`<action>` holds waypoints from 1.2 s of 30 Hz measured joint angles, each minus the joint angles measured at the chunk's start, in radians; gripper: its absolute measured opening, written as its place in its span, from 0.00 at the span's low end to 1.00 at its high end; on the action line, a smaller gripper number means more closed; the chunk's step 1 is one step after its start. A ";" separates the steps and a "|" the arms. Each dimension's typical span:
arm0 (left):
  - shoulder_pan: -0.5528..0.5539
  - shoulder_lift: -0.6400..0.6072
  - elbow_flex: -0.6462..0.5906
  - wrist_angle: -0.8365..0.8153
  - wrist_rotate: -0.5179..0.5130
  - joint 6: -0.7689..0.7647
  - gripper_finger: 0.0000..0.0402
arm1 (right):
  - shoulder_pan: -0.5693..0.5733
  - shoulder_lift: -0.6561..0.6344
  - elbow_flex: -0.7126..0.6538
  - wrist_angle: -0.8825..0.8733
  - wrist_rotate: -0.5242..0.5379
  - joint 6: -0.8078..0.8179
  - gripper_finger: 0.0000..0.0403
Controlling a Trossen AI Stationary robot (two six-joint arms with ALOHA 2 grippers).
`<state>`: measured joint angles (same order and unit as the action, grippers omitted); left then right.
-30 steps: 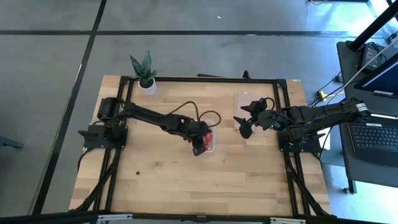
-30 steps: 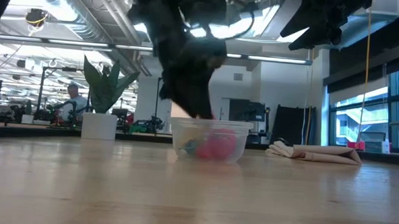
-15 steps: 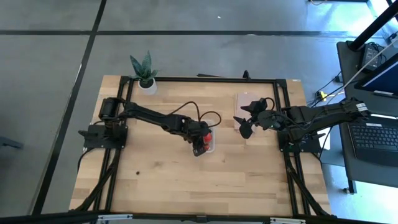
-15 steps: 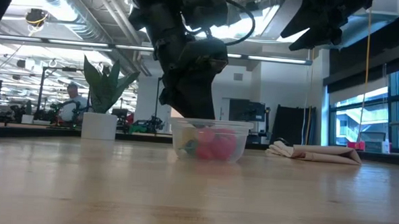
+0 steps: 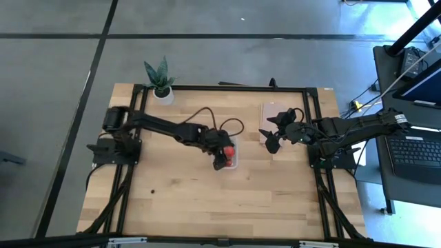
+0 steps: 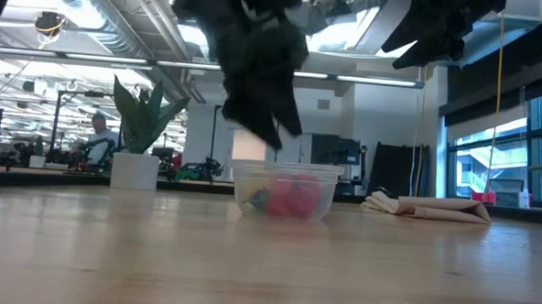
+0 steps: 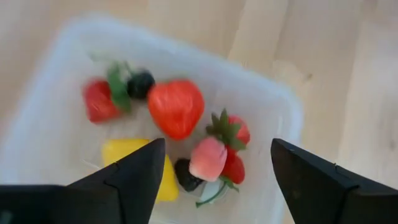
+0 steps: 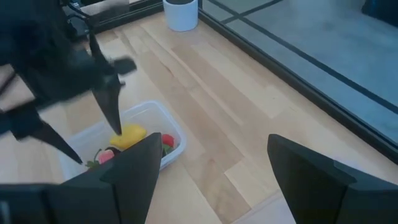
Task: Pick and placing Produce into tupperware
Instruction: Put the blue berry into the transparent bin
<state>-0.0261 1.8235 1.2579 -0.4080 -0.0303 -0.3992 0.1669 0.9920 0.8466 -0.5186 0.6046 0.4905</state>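
The clear tupperware (image 5: 233, 162) (image 6: 283, 191) stands at the table's middle. It holds the produce: red strawberries (image 7: 176, 107), a yellow lemon (image 7: 127, 152), dark berries (image 7: 140, 84) and a pinkish piece (image 7: 207, 158). My left gripper (image 5: 220, 156) (image 7: 217, 146) hangs open just above the tupperware, fingers pointing down, nothing between them. It also shows in the low view (image 6: 272, 134) and the right wrist view (image 8: 87, 130). My right gripper (image 5: 269, 141) (image 8: 214, 140) hovers open and empty to the right of the tupperware.
A potted plant (image 5: 160, 81) (image 6: 139, 137) stands at the far left corner. A folded pinkish cloth (image 5: 273, 114) lies at the far right, behind my right gripper. A laptop (image 5: 417, 148) sits off the table's right side. Bare wood stretches along the near side.
My left gripper has risen out of the tupperware and now hangs above its rim, with its fingers standing wider apart than before. The produce stays in the tupperware.
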 joint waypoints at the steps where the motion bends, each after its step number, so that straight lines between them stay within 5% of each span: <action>1: 0.000 -0.019 0.000 0.000 -0.011 0.009 0.71 | 0.000 0.000 0.000 0.000 0.000 -0.002 0.73; 15: -0.043 -0.382 0.001 -0.178 -0.056 0.048 0.69 | 0.000 0.000 0.000 0.007 0.003 -0.002 0.73; 25: -0.173 -0.465 0.002 -0.407 -0.065 0.017 0.69 | 0.000 0.000 0.000 0.008 0.003 0.001 0.73; 30: -0.277 -0.456 0.002 -0.655 -0.126 -0.173 0.69 | 0.000 0.000 0.000 0.010 0.003 0.001 0.73; 36: -0.384 -0.456 0.000 -0.850 -0.134 -0.637 0.69 | 0.000 0.000 0.000 0.014 0.003 0.003 0.73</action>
<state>-0.4103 1.3678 1.2583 -1.2580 -0.1643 -1.0357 0.1665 0.9920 0.8463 -0.5041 0.6079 0.4937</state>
